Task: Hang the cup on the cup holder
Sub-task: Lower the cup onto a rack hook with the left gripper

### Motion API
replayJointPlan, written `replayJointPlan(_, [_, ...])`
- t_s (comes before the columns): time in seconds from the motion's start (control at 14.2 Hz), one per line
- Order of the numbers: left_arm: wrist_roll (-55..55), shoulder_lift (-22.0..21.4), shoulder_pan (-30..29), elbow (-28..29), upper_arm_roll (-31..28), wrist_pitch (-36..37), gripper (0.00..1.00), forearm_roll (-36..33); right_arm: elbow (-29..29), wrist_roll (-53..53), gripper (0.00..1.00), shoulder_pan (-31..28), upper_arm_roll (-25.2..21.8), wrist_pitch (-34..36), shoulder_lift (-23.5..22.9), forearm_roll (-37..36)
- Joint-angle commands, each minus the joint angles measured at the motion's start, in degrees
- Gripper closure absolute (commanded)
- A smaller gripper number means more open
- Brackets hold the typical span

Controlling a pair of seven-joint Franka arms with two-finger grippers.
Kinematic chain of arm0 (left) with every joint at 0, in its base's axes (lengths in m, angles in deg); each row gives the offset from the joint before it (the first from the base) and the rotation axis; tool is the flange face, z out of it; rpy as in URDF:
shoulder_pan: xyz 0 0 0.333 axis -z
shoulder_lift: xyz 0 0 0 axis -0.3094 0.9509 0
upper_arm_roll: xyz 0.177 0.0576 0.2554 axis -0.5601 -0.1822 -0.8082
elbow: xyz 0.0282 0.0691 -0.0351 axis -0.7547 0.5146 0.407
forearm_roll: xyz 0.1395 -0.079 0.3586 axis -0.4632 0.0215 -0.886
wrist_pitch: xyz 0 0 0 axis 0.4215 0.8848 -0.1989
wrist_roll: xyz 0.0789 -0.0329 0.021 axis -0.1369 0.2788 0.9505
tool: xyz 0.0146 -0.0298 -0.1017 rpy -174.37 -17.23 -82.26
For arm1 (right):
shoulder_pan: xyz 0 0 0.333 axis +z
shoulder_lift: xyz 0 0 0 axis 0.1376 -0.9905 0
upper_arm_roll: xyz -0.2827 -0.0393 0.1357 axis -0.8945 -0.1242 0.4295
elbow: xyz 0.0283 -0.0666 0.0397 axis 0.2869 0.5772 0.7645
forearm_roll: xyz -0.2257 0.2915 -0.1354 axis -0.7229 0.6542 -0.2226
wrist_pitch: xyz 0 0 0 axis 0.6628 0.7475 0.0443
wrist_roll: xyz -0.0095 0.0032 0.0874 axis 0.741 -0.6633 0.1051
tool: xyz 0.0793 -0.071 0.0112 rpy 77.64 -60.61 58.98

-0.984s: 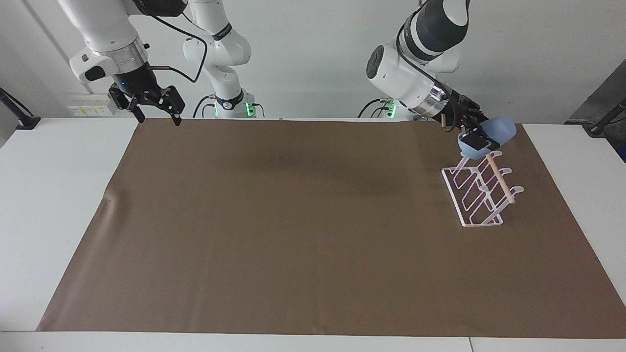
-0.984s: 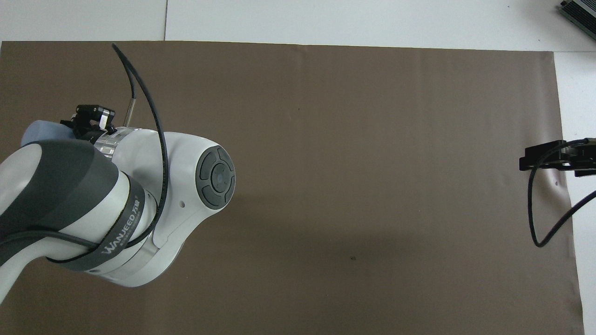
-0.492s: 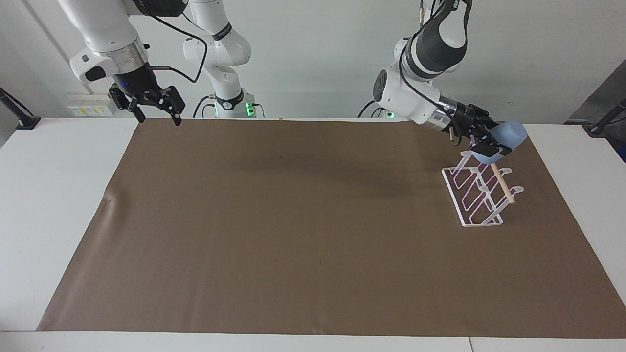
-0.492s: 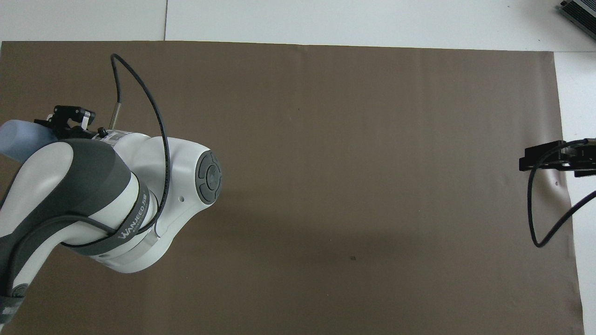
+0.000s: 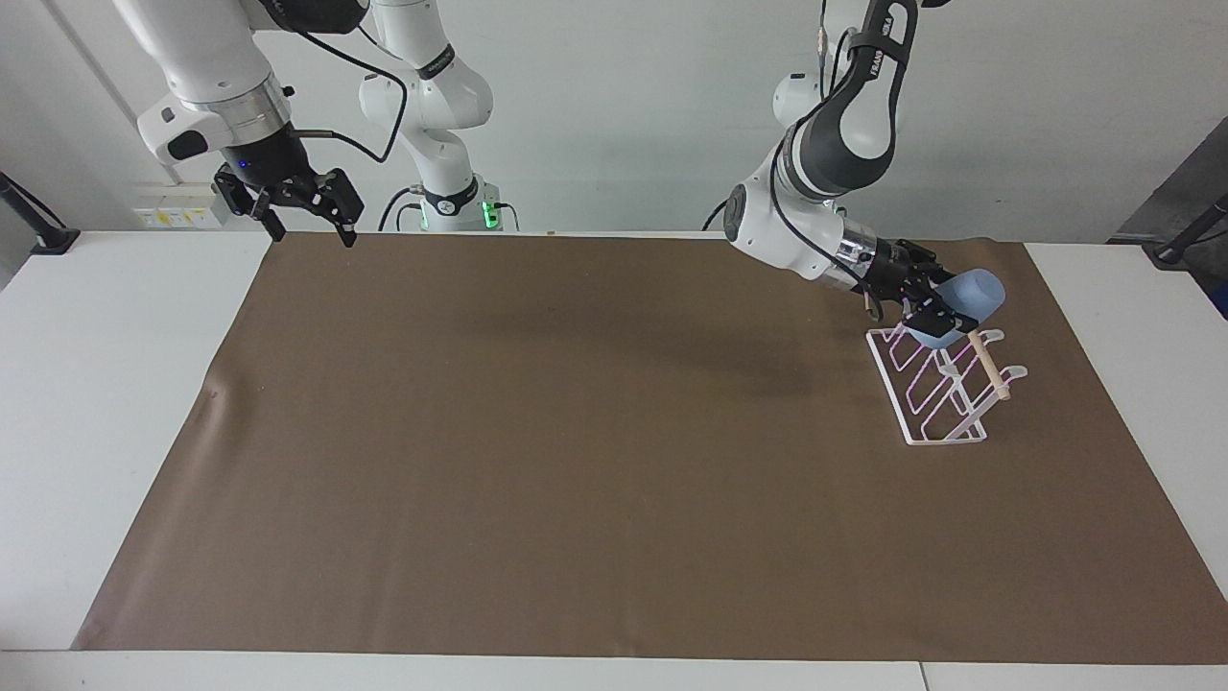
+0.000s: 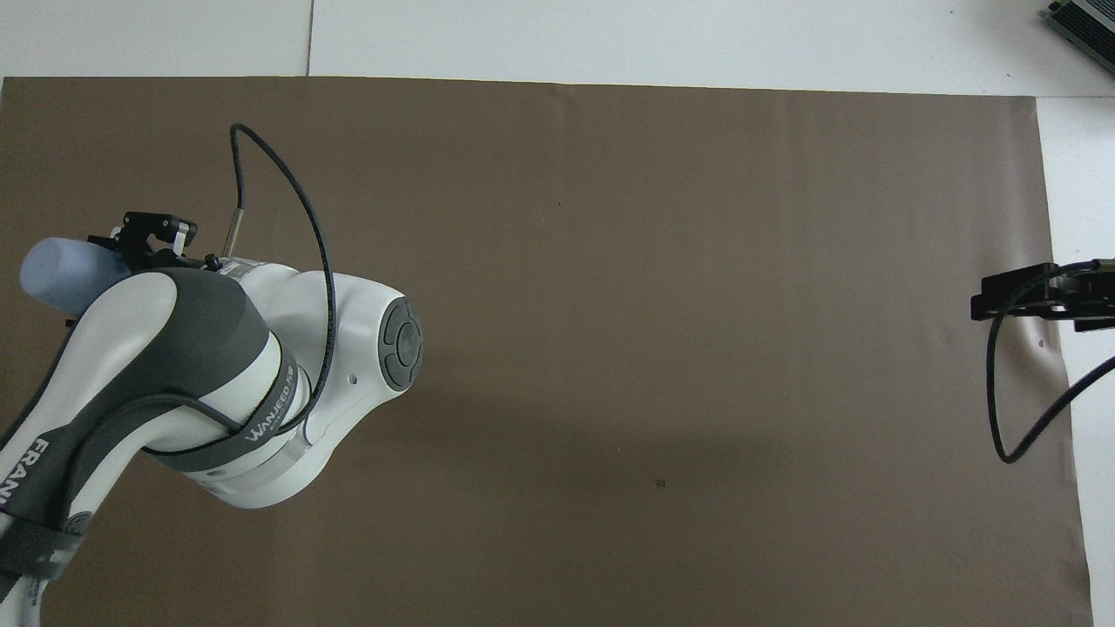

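The light-blue cup (image 5: 973, 292) (image 6: 61, 273) hangs tilted on its side in my left gripper (image 5: 943, 314) (image 6: 139, 246), which is shut on it. It is over the cup holder (image 5: 945, 389), which has loop prongs and a wooden dowel (image 5: 988, 367). I cannot tell whether cup and prong touch. In the overhead view my left arm hides the cup holder. My right gripper (image 5: 313, 236) (image 6: 1028, 296) waits open and holding nothing above the mat's corner at the right arm's end.
A brown mat (image 5: 576, 451) covers most of the white table (image 5: 106, 384). Black stands (image 5: 38, 230) sit at both ends of the table near the robots. A grey device (image 6: 1084, 22) lies at the table's corner farthest from the robots.
My left gripper has carried the cup downward and slightly inward, toward the rack, and the arm's elbow has risen. The right arm has not moved.
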Motion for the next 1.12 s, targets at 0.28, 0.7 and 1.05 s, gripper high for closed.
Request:
replayJointPlan(0.28, [2.7, 3.1, -5.7, 1.6, 0.0, -7.1, 1.0, -6.2, 1.3, 0.2, 0.0, -0.5, 0.4, 0.9, 1.3, 0.0])
replayJointPlan(0.7, [8.2, 5.7, -5.7, 3.0, 0.1, -7.0, 1.0, -6.6, 1.3, 0.3, 0.0, -0.3, 0.4, 0.4, 1.3, 0.1])
replayJointPlan(1.05, [13.7, 5.7, -5.3, 6.0, 0.1, -7.1, 1.0, -6.6, 1.3, 0.3, 0.0, -0.3, 0.4, 0.4, 1.3, 0.1])
